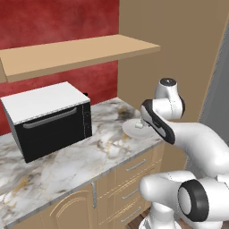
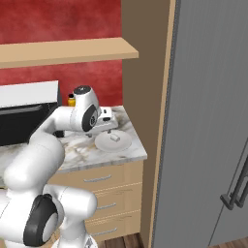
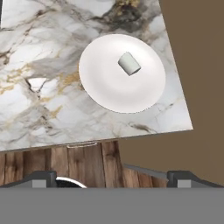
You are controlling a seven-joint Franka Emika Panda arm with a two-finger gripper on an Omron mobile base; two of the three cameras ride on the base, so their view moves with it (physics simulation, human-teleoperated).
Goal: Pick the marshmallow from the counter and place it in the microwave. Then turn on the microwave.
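The marshmallow (image 3: pixel 129 64) is a small off-white cylinder lying on a white round plate (image 3: pixel 109 89) near the right end of the marbled counter (image 3: pixel 43 100). From the right base camera the marshmallow (image 2: pixel 115 137) shows on the plate (image 2: pixel 104 144), just right of my hand. My gripper (image 3: pixel 111 177) hangs above and in front of the plate, over the counter's edge. It is open, its dark fingertips (image 3: pixel 181 177) wide apart with nothing between them. The microwave is on the left of the counter.
A black box with a white top (image 1: pixel 49 120) stands on the counter (image 1: pixel 67 165) to the left. A tan shelf (image 1: pixel 76 51) runs above it. A tall grey cabinet (image 2: pixel 208 121) and a tan side panel (image 2: pixel 145 72) close off the right. Drawers (image 2: pixel 97 179) sit below.
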